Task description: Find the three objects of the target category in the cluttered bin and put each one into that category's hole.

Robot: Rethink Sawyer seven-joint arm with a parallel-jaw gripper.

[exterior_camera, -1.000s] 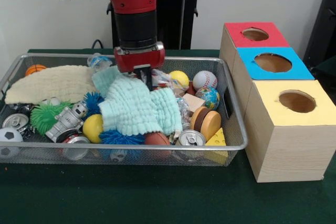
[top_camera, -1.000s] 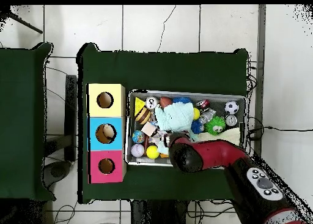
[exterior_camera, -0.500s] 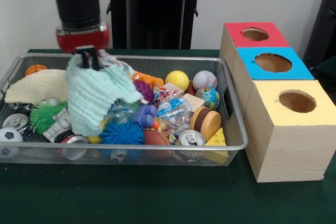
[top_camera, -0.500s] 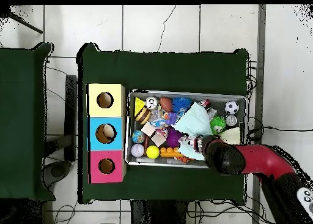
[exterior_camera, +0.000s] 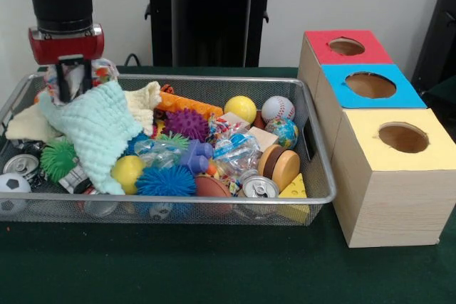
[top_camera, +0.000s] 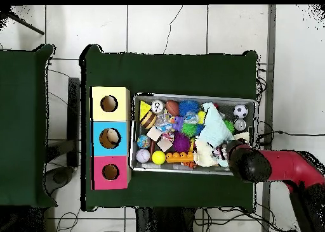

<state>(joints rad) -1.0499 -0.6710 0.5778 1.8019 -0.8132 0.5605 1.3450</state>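
Observation:
My gripper (exterior_camera: pixel 69 85) hangs over the left end of the wire bin (exterior_camera: pixel 214 78), shut on a mint-green cloth (exterior_camera: pixel 92 129) that drapes down over the toys there. Uncovered in the bin lie a purple spiky ball (exterior_camera: pixel 187 122), an orange toy (exterior_camera: pixel 187 105), a yellow ball (exterior_camera: pixel 241 107), a baseball (exterior_camera: pixel 278 108), a globe ball (exterior_camera: pixel 286 132), a blue spiky ball (exterior_camera: pixel 165 181) and crumpled plastic (exterior_camera: pixel 231 151). In the overhead view the gripper (top_camera: pixel 227 154) holds the cloth (top_camera: pixel 212 131) at the bin's right end.
Three boxes with round holes stand beside the bin: red (exterior_camera: pixel 317 44), blue (exterior_camera: pixel 335 83), yellow (exterior_camera: pixel 434 151). A cream cloth (exterior_camera: pixel 27 126), a green spiky ball (exterior_camera: pixel 55 158), cans (exterior_camera: pixel 260 189), a soccer ball (exterior_camera: pixel 13 186) and a cheese wedge (exterior_camera: pixel 293 190) also fill the bin.
The gripper has dragged the mint cloth from the bin's middle to its left end in the front view, uncovering the purple spiky ball, orange toy and plastic.

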